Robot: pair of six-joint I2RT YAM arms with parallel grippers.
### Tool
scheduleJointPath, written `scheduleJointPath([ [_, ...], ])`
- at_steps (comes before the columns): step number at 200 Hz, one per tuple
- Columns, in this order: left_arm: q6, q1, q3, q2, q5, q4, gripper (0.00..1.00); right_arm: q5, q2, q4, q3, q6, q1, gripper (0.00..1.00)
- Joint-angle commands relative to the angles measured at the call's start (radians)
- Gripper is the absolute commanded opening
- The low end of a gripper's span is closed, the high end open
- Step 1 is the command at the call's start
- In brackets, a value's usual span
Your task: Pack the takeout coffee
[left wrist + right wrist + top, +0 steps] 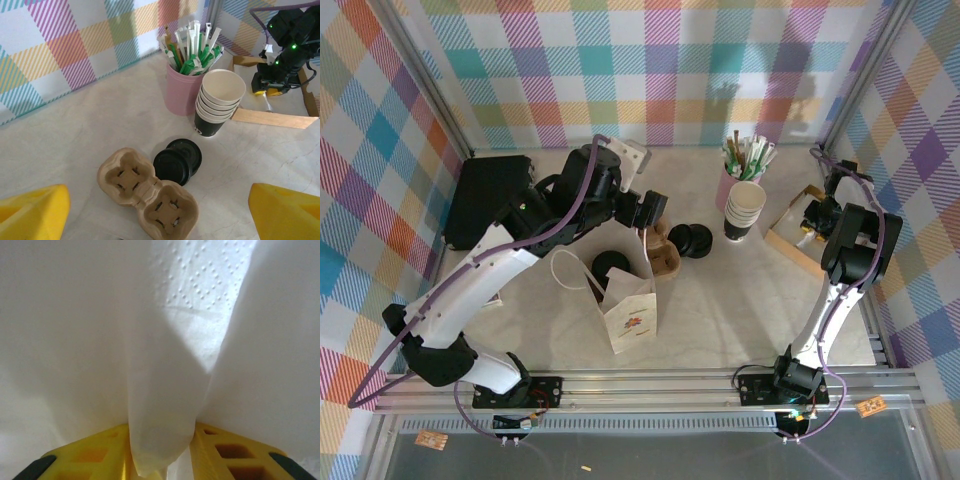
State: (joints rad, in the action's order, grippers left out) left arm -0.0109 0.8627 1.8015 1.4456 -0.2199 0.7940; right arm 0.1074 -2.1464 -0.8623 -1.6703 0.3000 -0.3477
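The takeout coffee [612, 265] stands inside the white paper bag [630, 305]; I see its round black lid from above, and the bag hides the cup. My left gripper [650, 210] hovers open and empty beyond the bag, over the brown cup carrier [145, 192]; in the left wrist view the left gripper [157, 210] has its yellow fingertips [35, 210] far apart. My right gripper [810, 215] reaches into the cardboard box [790, 240] at the right. In the right wrist view the right gripper [162, 445] has a fold of white napkin [165, 365] between its part-open fingers [90, 457], not yet closed on it.
Two loose black lids [177, 160] lie beside the carrier. A stack of lidless cups [217, 102] and a pink cup of stirrers [182, 85] stand behind them. A black box [485, 195] sits at the back left. Checkered walls enclose the table.
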Motion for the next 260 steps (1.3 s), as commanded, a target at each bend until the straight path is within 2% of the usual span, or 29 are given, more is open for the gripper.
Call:
scheduleJointPath([
  [1, 0.005, 0.006, -0.013, -0.041, -0.024, 0.007, 0.92, -0.001, 0.012, -0.054, 0.009, 0.007, -0.007, 0.48],
  [17, 0.005, 0.006, -0.025, -0.051, -0.025, 0.002, 0.92, 0.012, 0.02, -0.067, 0.002, -0.007, -0.007, 0.49],
  [32, 0.005, 0.005, -0.034, -0.058, -0.025, -0.002, 0.92, 0.016, 0.028, -0.071, -0.005, -0.017, -0.007, 0.4],
  [55, 0.005, 0.004, -0.046, -0.063, -0.019, -0.006, 0.92, 0.014, 0.03, -0.087, -0.018, -0.023, -0.006, 0.32],
  [68, 0.008, 0.003, -0.048, -0.065, -0.015, -0.007, 0.92, 0.012, 0.031, -0.092, -0.021, -0.025, -0.007, 0.22],
  [75, 0.009, 0.003, -0.048, -0.067, -0.013, -0.006, 0.92, 0.011, 0.034, -0.093, -0.022, -0.026, -0.007, 0.2],
  [82, 0.011, 0.003, -0.047, -0.067, -0.011, -0.006, 0.92, 0.011, 0.036, -0.096, -0.023, -0.025, -0.007, 0.23],
  [92, 0.012, 0.002, -0.046, -0.068, -0.013, -0.004, 0.92, 0.015, 0.038, -0.105, -0.029, -0.019, -0.007, 0.37],
  [100, 0.013, 0.003, -0.046, -0.069, -0.013, -0.003, 0.92, 0.019, 0.042, -0.107, -0.031, -0.016, -0.007, 0.42],
  [125, 0.016, 0.001, -0.056, -0.079, -0.016, -0.006, 0.92, 0.032, 0.048, -0.115, -0.039, -0.022, -0.007, 0.43],
  [145, 0.016, 0.001, -0.064, -0.085, -0.015, -0.006, 0.92, 0.023, 0.045, -0.119, -0.048, -0.031, -0.007, 0.32],
  [159, 0.011, 0.001, -0.067, -0.087, -0.012, -0.007, 0.92, 0.022, 0.045, -0.128, -0.057, -0.03, -0.007, 0.31],
  [166, 0.011, 0.001, -0.065, -0.087, -0.011, -0.008, 0.92, 0.022, 0.048, -0.127, -0.06, -0.032, -0.007, 0.33],
  [180, 0.011, 0.001, -0.065, -0.088, -0.009, -0.009, 0.92, 0.025, 0.051, -0.133, -0.066, -0.033, -0.007, 0.48],
  [203, 0.011, -0.001, -0.069, -0.088, -0.006, -0.014, 0.92, 0.035, 0.049, -0.139, -0.075, -0.041, -0.007, 0.49],
  [209, 0.012, -0.001, -0.07, -0.086, -0.004, -0.015, 0.92, 0.034, 0.047, -0.142, -0.077, -0.042, -0.007, 0.47],
  [230, 0.011, -0.001, -0.07, -0.084, 0.001, -0.018, 0.92, 0.026, 0.043, -0.145, -0.075, -0.043, -0.007, 0.32],
  [251, 0.011, 0.0, -0.071, -0.083, 0.007, -0.024, 0.92, 0.025, 0.053, -0.151, -0.071, -0.042, -0.007, 0.22],
  [260, 0.012, -0.001, -0.073, -0.081, 0.009, -0.028, 0.92, 0.026, 0.059, -0.152, -0.07, -0.045, -0.006, 0.14],
])
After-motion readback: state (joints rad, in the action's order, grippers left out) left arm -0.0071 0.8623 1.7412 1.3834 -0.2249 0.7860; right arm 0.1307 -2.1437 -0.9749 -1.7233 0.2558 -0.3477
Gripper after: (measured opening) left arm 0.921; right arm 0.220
